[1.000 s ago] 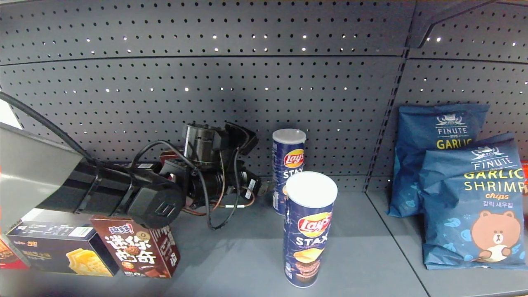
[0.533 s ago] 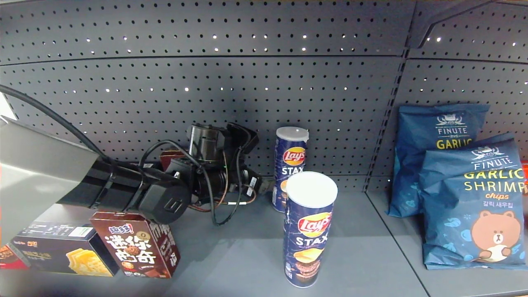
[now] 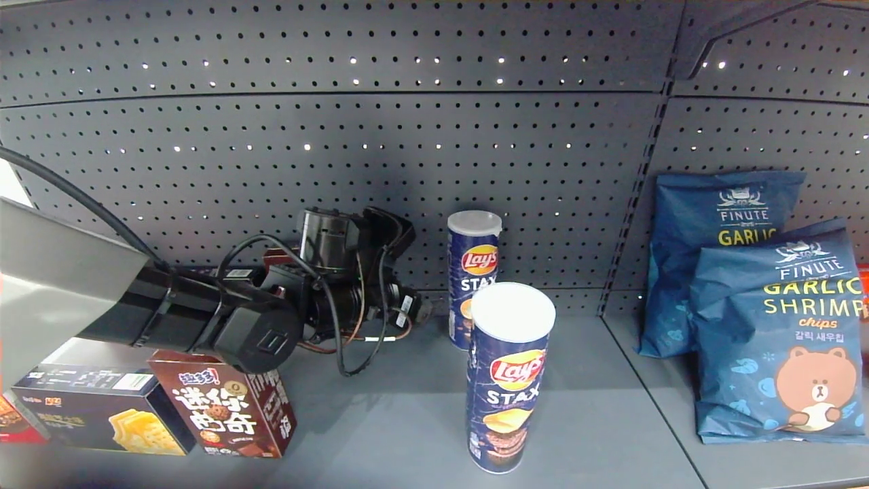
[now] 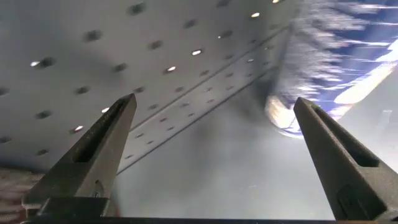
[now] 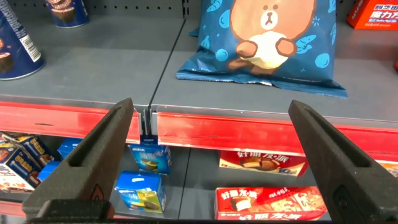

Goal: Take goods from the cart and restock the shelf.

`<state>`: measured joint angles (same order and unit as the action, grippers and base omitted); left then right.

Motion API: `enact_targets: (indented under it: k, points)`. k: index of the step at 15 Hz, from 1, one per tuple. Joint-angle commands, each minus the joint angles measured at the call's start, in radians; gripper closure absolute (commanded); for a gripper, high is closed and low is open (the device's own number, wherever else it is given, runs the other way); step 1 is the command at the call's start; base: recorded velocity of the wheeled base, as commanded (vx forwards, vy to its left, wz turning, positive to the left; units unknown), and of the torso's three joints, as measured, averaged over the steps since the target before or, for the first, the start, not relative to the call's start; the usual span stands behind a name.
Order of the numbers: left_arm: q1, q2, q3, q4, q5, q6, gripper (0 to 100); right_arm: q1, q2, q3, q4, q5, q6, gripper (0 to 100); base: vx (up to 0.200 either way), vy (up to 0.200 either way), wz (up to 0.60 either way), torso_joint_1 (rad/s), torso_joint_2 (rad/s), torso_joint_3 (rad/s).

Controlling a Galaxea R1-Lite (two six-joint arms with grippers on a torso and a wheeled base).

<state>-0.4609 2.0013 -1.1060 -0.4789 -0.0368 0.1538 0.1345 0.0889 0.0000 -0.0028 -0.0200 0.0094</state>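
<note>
Two tall blue chip cans with white lids stand on the grey shelf (image 3: 380,414): a rear can (image 3: 474,278) close to the pegboard and a front can (image 3: 509,377) nearer the edge. My left arm lies low over the shelf's left half, its gripper (image 3: 426,312) just left of the rear can's base. In the left wrist view that gripper (image 4: 214,124) is open and holds nothing, and the rear can (image 4: 329,62) shows as a blur beyond one finger. My right gripper (image 5: 211,155) is open and empty in front of the shelf's red front edge (image 5: 236,127).
A brown cookie box (image 3: 227,411) and a dark cracker box (image 3: 102,414) sit at the front left under my left arm. Blue shrimp chip bags (image 3: 774,339) lean at the right, past a shelf divider. Boxes (image 5: 261,165) fill the lower shelf.
My left arm swung slightly right, then drew back left. The rear can shifted a little right with it and came back, and stands upright.
</note>
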Motion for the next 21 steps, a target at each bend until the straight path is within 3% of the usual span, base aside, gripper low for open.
enact_targets:
  k: [1,11,21]
  points:
    - [0.010,-0.006,0.000,0.000,0.002,0.000,0,0.001,0.002,0.000,0.000,0.000,0.000,0,0.000,0.000,0.00,0.000,0.00,0.000]
    - [0.001,0.071,-0.066,0.003,0.020,0.001,0,0.001,0.002,0.000,-0.002,0.000,0.000,0,0.000,0.000,0.00,0.000,0.00,0.000]
    - [-0.015,0.099,-0.066,0.003,0.021,-0.002,0,0.001,0.002,0.000,0.000,0.000,0.000,0,0.000,0.000,0.00,0.000,0.00,0.000]
